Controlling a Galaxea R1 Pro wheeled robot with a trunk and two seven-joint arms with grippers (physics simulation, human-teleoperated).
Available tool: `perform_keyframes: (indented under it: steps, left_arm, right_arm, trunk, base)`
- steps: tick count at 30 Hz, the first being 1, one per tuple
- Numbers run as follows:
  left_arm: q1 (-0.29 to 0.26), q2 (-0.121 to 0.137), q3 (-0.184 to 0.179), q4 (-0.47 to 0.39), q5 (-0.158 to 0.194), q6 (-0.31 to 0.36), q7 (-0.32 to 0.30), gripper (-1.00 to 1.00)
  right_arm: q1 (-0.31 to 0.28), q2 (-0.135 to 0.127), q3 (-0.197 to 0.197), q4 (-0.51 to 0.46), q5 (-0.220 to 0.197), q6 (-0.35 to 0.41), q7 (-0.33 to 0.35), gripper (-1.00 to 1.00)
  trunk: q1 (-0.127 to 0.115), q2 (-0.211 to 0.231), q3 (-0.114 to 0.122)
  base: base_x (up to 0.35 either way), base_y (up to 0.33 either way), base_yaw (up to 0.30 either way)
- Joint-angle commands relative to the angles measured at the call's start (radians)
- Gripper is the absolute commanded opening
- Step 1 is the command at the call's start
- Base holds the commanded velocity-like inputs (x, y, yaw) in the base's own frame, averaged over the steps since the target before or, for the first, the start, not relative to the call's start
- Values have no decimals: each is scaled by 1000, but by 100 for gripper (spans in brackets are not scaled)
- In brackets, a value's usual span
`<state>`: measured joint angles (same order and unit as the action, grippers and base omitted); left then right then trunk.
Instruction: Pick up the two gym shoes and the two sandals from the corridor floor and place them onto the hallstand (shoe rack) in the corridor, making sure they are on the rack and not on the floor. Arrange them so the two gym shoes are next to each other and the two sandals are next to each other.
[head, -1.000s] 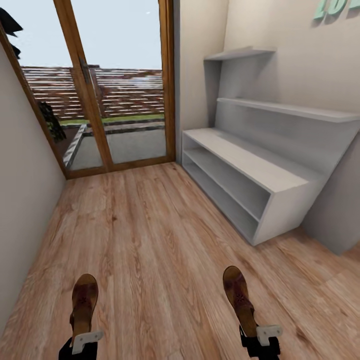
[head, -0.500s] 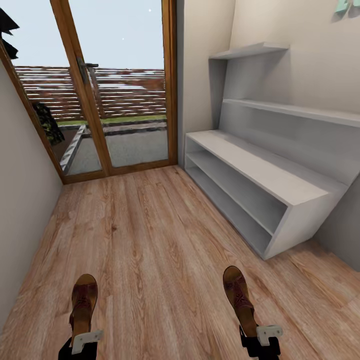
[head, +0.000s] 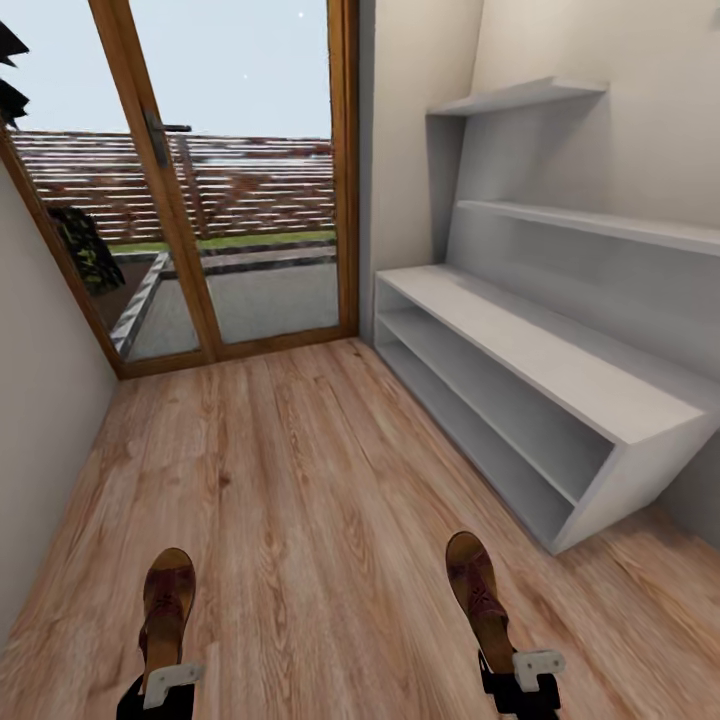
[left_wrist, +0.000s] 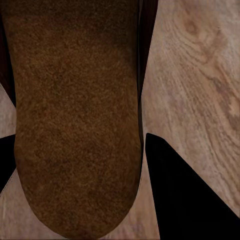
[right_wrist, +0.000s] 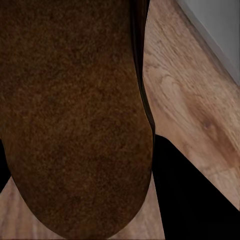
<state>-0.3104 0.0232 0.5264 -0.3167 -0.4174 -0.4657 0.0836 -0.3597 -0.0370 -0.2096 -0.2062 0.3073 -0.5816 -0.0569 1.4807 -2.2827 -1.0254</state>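
Each of my grippers carries one brown thong sandal above the wood-plank corridor floor (head: 300, 470). At the head view's lower left, the left gripper (head: 165, 688) is shut on the heel of one sandal (head: 167, 600), toe pointing ahead. The right gripper (head: 520, 675) is shut on the other sandal (head: 478, 590) at the lower right. The left wrist view looks along that sandal's tan insole (left_wrist: 75, 120) between dark fingers (left_wrist: 185, 200). The right wrist view does the same with its sandal (right_wrist: 75, 120) and fingers (right_wrist: 195, 195). The pale-grey hallstand (head: 560, 365) stands ahead on the right, its shelves bare. The gym shoes are out of view.
A wood-framed glass door (head: 230, 170) closes the corridor's far end, with a garden and fence outside. A plain wall (head: 40, 420) runs along the left. Open floor lies between me and the hallstand's near corner (head: 600, 500).
The whole view has shifted: the hallstand now sits further right and larger in the picture, so the camera has moved. Both sandals stay held in the same place relative to me.
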Motion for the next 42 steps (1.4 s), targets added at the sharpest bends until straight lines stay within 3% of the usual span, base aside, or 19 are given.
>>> perform_keyframes:
  steps: [1, 32, 42]
  left_arm:
    - [-1, 0, 4, 2, -14, -4, 7, -100]
    - [-1, -3, 3, 2, -14, -5, 7, -100]
    - [-1, -3, 3, 1, -14, -5, 7, -100]
  right_arm:
    - [-1, 0, -4, 1, 8, -3, -5, -100]
    - [-1, 0, -4, 0, 6, -3, -5, -100]
    - [-1, 0, -4, 1, 6, -3, -5, -100]
  trunk:
    - [0, 0, -1]
    - [0, 0, -1]
    - [0, 0, -1]
  base:
    - [335, 82, 0]
    - [333, 156, -2]
    - [329, 181, -197]
